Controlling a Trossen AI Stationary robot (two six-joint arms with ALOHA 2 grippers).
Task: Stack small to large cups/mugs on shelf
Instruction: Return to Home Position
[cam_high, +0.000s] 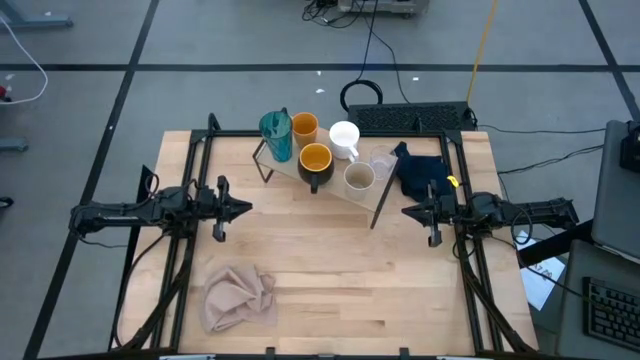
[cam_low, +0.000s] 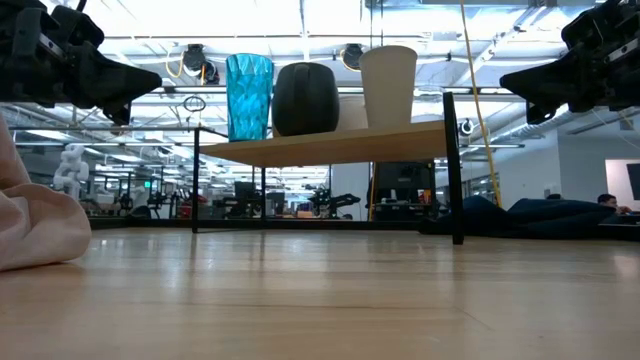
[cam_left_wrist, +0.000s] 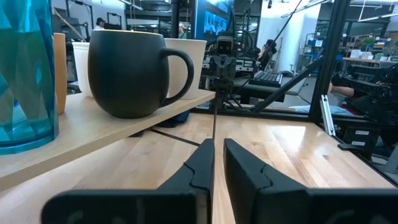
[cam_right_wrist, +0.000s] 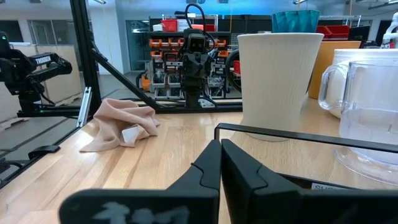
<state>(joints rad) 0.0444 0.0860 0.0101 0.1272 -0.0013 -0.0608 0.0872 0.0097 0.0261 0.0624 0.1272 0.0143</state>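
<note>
We find the tabletop (cam_high: 330, 270) carrying all that follows. The shelf (cam_low: 340, 143) stands ahead of both sets of jaws, in the gap between their tips and towards the far edge. Its long axis runs aslant, the end by the left jaws lying farther off than the end by the right jaws.

The left arm (cam_high: 150, 212) and right arm (cam_high: 510, 212) are held up at opposite sides, pointing at one another; neither touches the shelf. The left jaws are drawn to a narrow slit and hold nothing; the right jaws are closed together and likewise hold nothing.

A pink cloth (cam_high: 240, 297) lies on the near side of the left jaws, well apart. A navy cloth (cam_high: 422, 172) lies just beyond the right jaws, beside the shelf's end.

All six vessels stand on the shelf:
- the teal tumbler (cam_high: 276, 135) is at the end nearer the left jaws;
- the black mug (cam_high: 315, 165) is next along the near row;
- the beige cup (cam_high: 359, 178) is further towards the right jaws;
- the white mug (cam_high: 344, 135) and orange cup (cam_high: 304, 127) are in the far row;
- the clear glass (cam_high: 382, 163) is at the end nearest the right jaws.

We judge the stacking not yet done, as all six vessels stand separately. What remains is all the stacking. It turns on each set of jaws clearing the shelf's frame, and the right is the nearer to it.
</note>
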